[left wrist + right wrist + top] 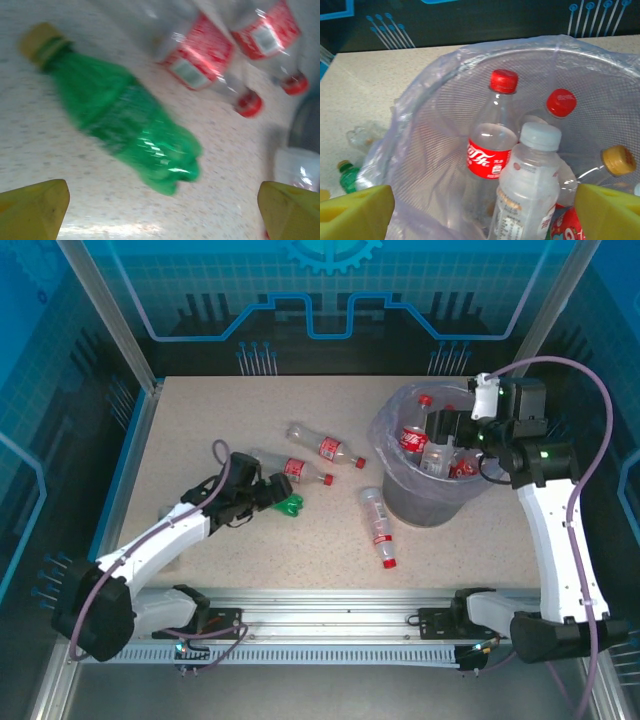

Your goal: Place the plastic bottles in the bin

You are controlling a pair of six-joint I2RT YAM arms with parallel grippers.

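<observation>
Left gripper [270,492] hangs spread and empty just beside the green bottle [125,110], which lies at 8 o'clock on the table [200,420]. Right gripper [438,430], also spread, hangs over the bin [420,505] at 2 o'clock, with several bottles [490,145] standing inside. Three clear bottles [377,525] lie around the centre.
</observation>
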